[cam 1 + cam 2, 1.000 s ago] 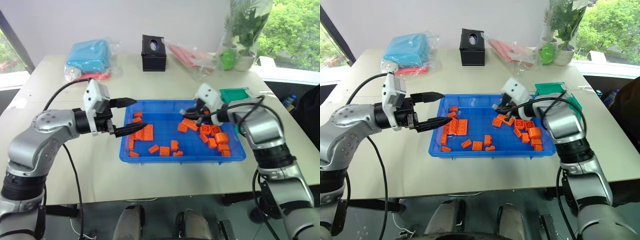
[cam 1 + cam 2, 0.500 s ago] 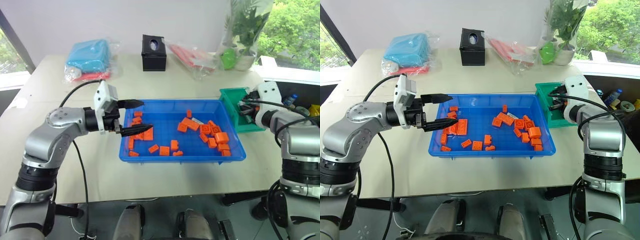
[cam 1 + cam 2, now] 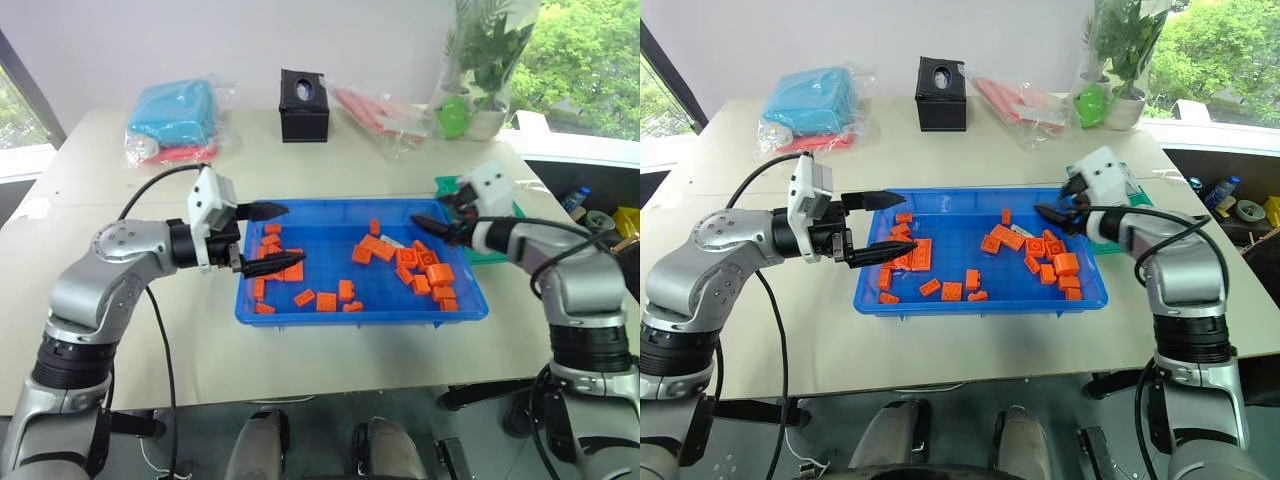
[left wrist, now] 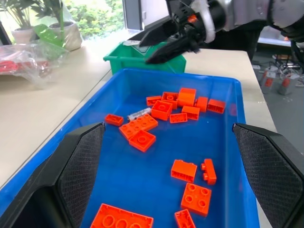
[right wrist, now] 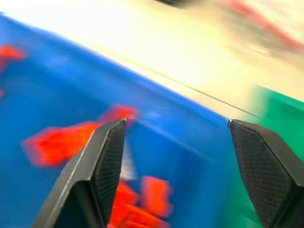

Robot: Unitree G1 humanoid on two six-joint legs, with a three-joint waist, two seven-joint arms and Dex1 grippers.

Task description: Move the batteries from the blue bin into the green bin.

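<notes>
On the table in front of you, the blue bin (image 3: 300, 312) takes up most of the working area, with the much smaller green bin (image 4: 124, 61) just beside its right end. Orange blocks (image 3: 415, 270) crowd the right half of the tray, and the one battery (image 4: 139, 114) you can make out lies among them, touching or nearly touching a block. That is your main risk: reach in carelessly and you will likely pinch a block with it, or knock the battery so it rolls under the pile. Your right gripper (image 3: 432, 227) hangs over the tray's right end, near the green bin, fingers spread and holding nothing; come in too fast and you could clip the flared rim. Your left gripper (image 3: 268, 236) hovers over the left end, jaws apart and empty, well apart from the battery. Any other batteries may be hidden among the blocks.
</notes>
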